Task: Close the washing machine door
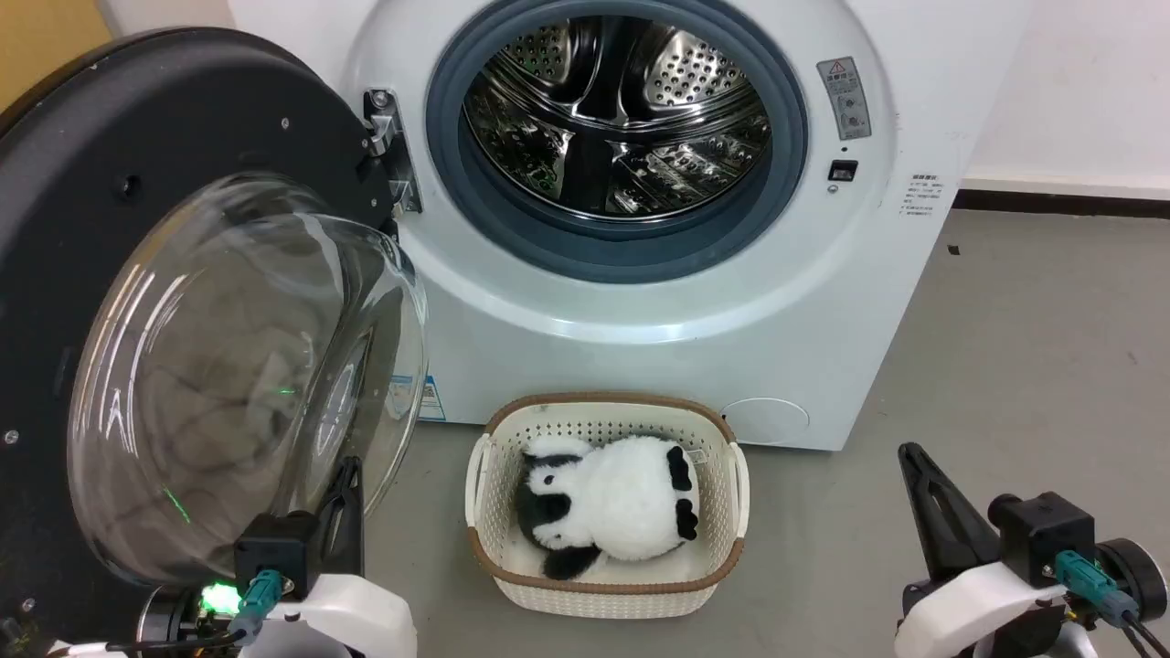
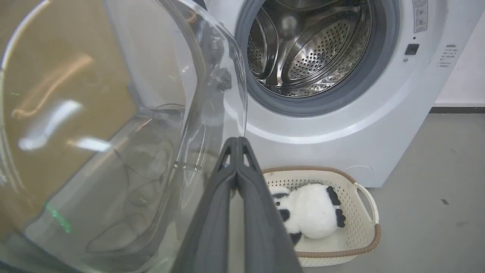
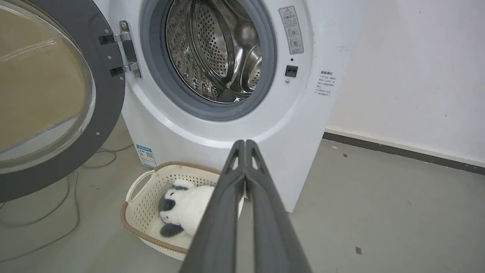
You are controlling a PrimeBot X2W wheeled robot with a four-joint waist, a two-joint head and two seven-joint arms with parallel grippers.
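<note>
Washer front with the door open, logged left to right in my head view.
1: washing machine door [image 1: 82,183], 9 o'clock, swung wide on its hinge [image 1: 388,146]. 2: left gripper [image 2: 237,141], 7 o'clock, fingers clenched on nothing, tips by the glass bowl [image 1: 247,384]; I cannot tell if they touch. 3: washing machine [image 1: 640,302], 12 o'clock, drum [image 1: 612,110] exposed. 4: basket [image 1: 722,567] holding panda toy [image 1: 612,503], 6 o'clock. 5: right gripper [image 3: 245,143], 4 o'clock, clenched empty.

I see matt black plastic on the washing machine door [image 1: 183,110], around a clear, glossy glass bowl [image 1: 247,384]. The drum [image 1: 612,119] is shiny perforated steel, its gasket [image 1: 622,251] dull grey rubber. The basket [image 1: 608,599] looks cream plastic, the panda toy [image 1: 631,507] fluffy.
</note>
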